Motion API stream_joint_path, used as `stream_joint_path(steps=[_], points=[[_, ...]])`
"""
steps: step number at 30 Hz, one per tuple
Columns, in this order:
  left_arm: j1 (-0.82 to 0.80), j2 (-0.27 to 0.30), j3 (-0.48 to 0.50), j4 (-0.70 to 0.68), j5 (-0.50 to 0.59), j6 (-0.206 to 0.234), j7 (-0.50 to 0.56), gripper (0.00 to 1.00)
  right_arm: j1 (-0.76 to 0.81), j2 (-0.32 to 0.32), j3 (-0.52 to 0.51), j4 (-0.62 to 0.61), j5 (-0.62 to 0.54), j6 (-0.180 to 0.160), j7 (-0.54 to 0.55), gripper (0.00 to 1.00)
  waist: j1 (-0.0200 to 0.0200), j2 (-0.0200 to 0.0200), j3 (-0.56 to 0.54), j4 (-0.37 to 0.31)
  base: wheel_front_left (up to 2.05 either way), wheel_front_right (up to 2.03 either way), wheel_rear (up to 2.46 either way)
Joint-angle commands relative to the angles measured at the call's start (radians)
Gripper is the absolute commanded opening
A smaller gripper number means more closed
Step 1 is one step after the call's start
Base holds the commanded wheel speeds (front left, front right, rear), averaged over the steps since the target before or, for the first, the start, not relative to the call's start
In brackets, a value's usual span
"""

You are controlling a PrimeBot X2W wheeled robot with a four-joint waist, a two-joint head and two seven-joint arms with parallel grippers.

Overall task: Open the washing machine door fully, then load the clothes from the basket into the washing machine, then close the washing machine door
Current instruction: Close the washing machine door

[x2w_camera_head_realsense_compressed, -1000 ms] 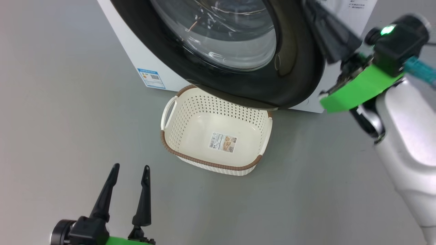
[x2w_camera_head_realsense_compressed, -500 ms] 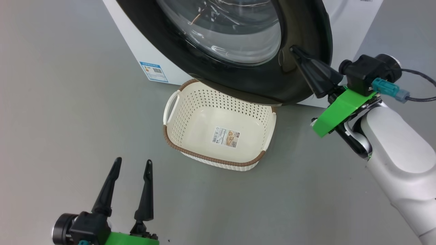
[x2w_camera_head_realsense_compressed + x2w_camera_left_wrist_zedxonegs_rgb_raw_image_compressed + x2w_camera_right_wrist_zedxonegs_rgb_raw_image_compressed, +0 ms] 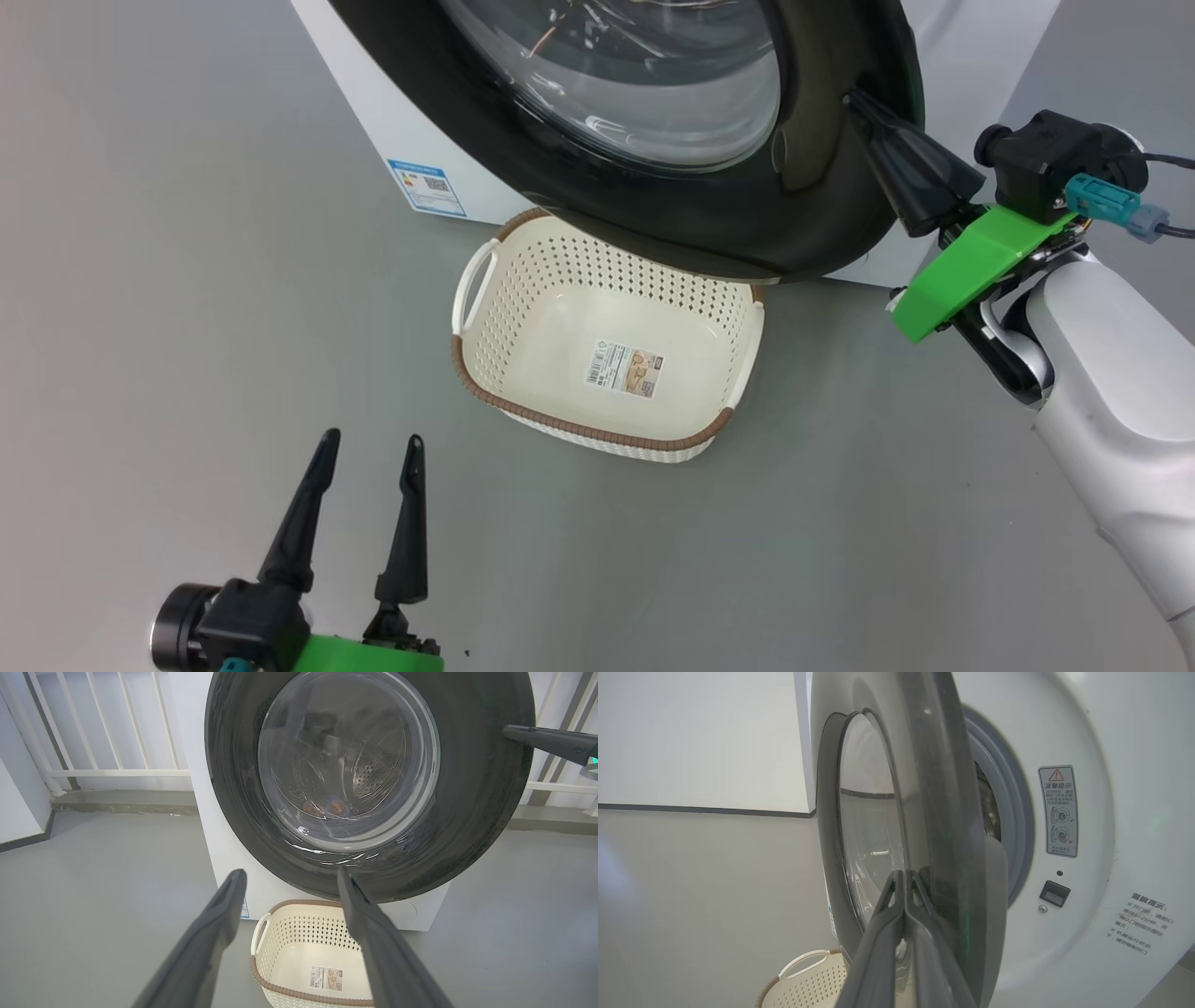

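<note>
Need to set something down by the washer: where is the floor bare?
Bare grey floor lies left of the basket, up to the left gripper, and right of it, before the pale forearm. Crowded: under the washing machine door, by the right gripper.

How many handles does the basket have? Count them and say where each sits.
2: the left handle on the basket end nearest the blue label, the right handle on the opposite end. None seems hidden.
</note>
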Motion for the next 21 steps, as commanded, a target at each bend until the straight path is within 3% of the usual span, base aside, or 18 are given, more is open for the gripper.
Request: stream_joint_path(steps=[1, 21], points=[[-0.029, 0.012, 0.030, -0.034, -0.012, 0.011, -0.009, 1.00, -0.012, 0.001, -0.003, -0.015, 0.009, 0.002, -0.005, 0.00, 0.0000, 0.0000, 0.003, 0.001, 0.00, 0.00, 0.00], [-0.063, 0.012, -0.015, -0.054, -0.028, 0.030, -0.009, 1.00, -0.119, -0.080, -0.056, 0.053, 0.010, 0.002, -0.005, 0.00, 0.0000, 0.0000, 0.088, 0.059, 0.00, 0.00, 0.00]])
